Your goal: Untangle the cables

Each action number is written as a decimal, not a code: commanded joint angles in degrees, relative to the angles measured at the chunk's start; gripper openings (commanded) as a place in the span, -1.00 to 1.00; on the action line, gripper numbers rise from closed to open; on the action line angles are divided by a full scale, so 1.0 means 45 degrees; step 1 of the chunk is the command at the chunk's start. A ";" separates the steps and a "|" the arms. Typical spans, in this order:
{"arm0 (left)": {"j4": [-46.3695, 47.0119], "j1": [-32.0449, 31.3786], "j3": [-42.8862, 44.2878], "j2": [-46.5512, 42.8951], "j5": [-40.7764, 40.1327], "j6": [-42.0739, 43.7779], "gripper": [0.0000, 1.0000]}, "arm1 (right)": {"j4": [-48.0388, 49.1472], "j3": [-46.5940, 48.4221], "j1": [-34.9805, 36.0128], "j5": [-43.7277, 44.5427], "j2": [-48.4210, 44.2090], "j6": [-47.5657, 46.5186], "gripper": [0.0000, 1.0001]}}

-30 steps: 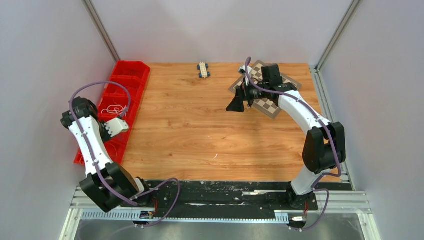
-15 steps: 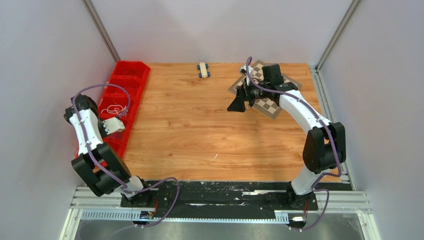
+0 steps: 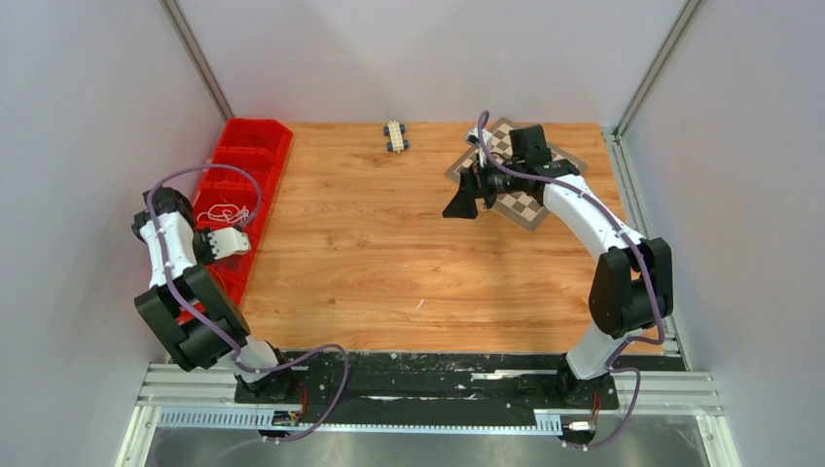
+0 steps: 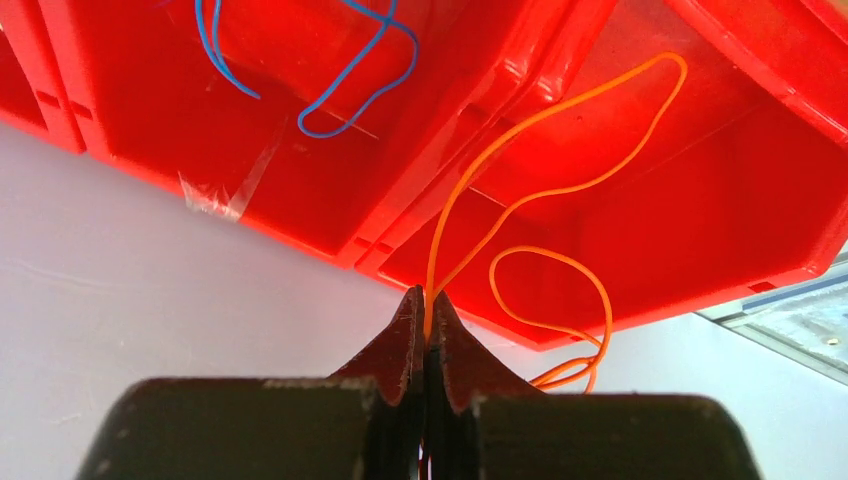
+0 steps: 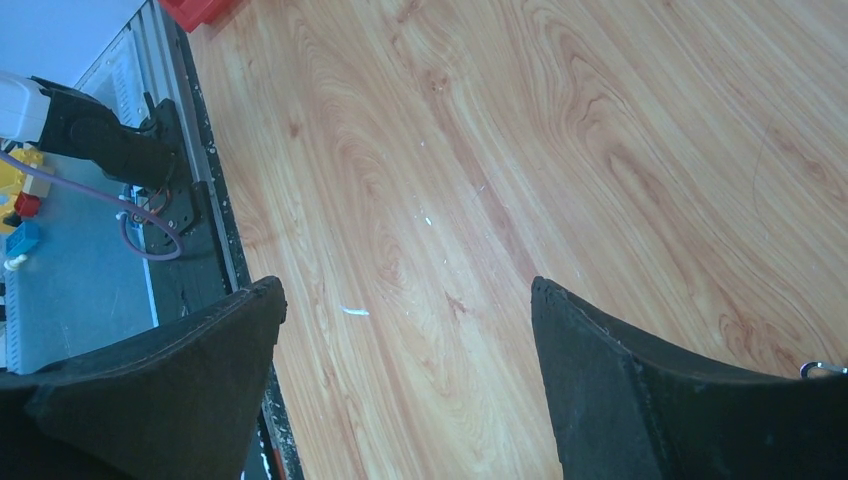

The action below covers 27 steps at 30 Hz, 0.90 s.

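Observation:
My left gripper (image 4: 425, 300) is shut on a thin orange cable (image 4: 430, 262). The cable rises from the fingertips, loops across a compartment of the red bin (image 4: 700, 200) and curls back down at the right. A blue cable (image 4: 400, 70) lies in the neighbouring compartment. In the top view the left gripper (image 3: 216, 245) hangs over the red bins at the table's left edge, and a white cable (image 3: 222, 212) lies in a compartment beside it. My right gripper (image 3: 459, 204) is open over the bare wood, with nothing between its fingers (image 5: 590, 350).
The row of red bins (image 3: 255, 156) runs along the left edge of the wooden table (image 3: 389, 253). A checkerboard (image 3: 525, 204) lies at the back right under the right arm. A small toy block (image 3: 395, 135) sits at the back middle.
The left arm has folded back, its elbow swinging toward the near edge, and its gripper has moved down and slightly toward the back over the bins with the orange cable. The right arm has not moved.

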 commanded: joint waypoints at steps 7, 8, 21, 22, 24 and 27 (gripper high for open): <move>-0.0039 0.0125 -0.0294 -0.0109 0.1290 0.1248 -0.75 | -0.0195 0.0602 -0.0064 0.0114 -0.0015 -0.0272 0.82; 0.0049 0.0135 -0.0319 -0.0164 0.1287 0.1261 -0.70 | -0.0197 0.0620 -0.0058 0.0111 -0.0001 -0.0269 0.82; -0.0305 0.0273 -0.0163 -0.0859 0.0874 0.1695 -0.02 | -0.0189 0.0691 -0.0070 -0.0062 0.0147 -0.0171 0.81; -0.0617 0.0284 -0.0011 -0.0899 0.0914 0.1709 0.04 | -0.0194 0.0694 -0.0066 -0.0087 0.0151 -0.0154 0.81; -0.0981 0.0276 0.0162 -0.1016 0.0882 0.1663 0.08 | -0.0190 0.0692 -0.0065 -0.0146 0.0189 -0.0137 0.81; -0.1466 0.0418 0.0369 -0.1097 0.0734 0.1592 0.16 | -0.0191 0.0663 -0.0056 -0.0174 0.0163 -0.0132 0.80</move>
